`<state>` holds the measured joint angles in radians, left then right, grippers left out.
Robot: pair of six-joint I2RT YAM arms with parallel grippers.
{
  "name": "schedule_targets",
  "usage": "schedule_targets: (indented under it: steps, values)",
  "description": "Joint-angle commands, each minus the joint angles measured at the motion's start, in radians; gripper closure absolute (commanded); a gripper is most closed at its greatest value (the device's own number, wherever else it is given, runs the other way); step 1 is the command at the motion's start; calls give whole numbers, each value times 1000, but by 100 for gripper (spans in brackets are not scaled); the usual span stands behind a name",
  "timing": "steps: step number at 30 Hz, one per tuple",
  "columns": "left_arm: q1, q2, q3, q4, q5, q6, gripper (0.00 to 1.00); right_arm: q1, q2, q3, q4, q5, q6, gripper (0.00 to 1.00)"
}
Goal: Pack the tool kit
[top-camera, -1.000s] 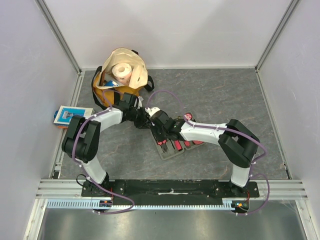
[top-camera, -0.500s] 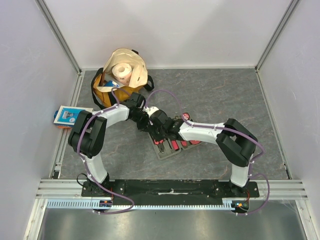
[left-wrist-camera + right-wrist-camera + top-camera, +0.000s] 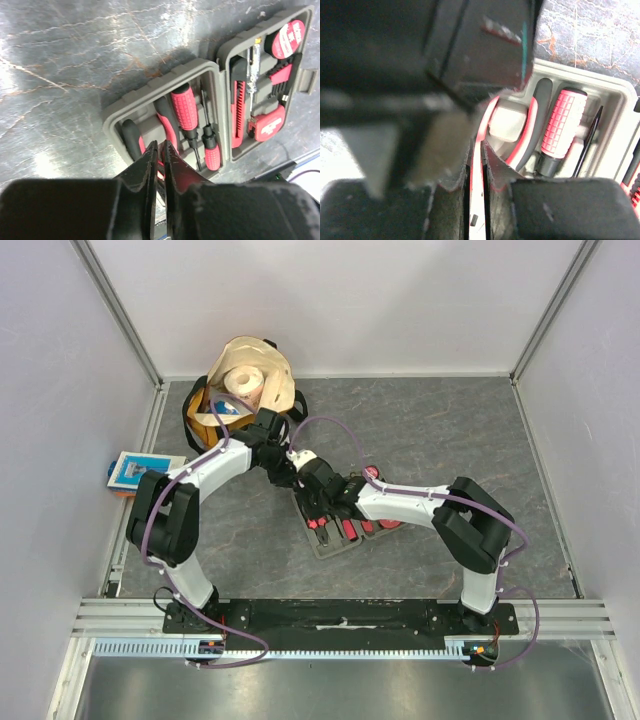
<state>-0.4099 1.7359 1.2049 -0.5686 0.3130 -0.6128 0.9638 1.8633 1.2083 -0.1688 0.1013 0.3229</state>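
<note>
Both arms [image 3: 205,472] [image 3: 410,502] inward, over open case [image 3: 328,543]

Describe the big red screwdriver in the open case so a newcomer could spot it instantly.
On the dark marbled tabletop lies an open grey plastic hinged case; in the left wrist view, take its left half. The large red-handled screwdriver sits mid-tray, between curved black-and-red pliers and a slimmer, shorter red-handled screwdriver; its fat ribbed red grip sets it apart.

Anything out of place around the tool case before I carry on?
Nothing spilled or broken. The grey tool case lies open, tools in its slots. One oddity: left gripper and right gripper crowd the same spot over the pliers, close enough to risk bumping.
</note>
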Motion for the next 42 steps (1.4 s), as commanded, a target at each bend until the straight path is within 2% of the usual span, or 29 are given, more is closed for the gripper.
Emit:
schedule_targets:
  steps: [1,6,15,18,33,40,42]
  values:
    - [2,-30,21,-71,-112,22,83,1,-7,22,-21,18,10,82]
    - [-4,4,-14,-60,-92,24,83,3,10,14,-1,5,7,82]
    - [-13,50,-33,-59,-74,31,91,3,39,-4,18,-31,15,82]
    - [-17,59,-38,-59,-69,35,94,3,51,-13,15,-38,13,84]
    - [-43,117,-15,-85,-49,35,93,4,128,-20,-58,-40,-4,96]
    - [-43,79,18,-109,-87,28,94,-4,62,19,-57,9,42,94]
    - [-41,57,36,-120,-104,22,94,-5,28,45,-49,37,73,90]
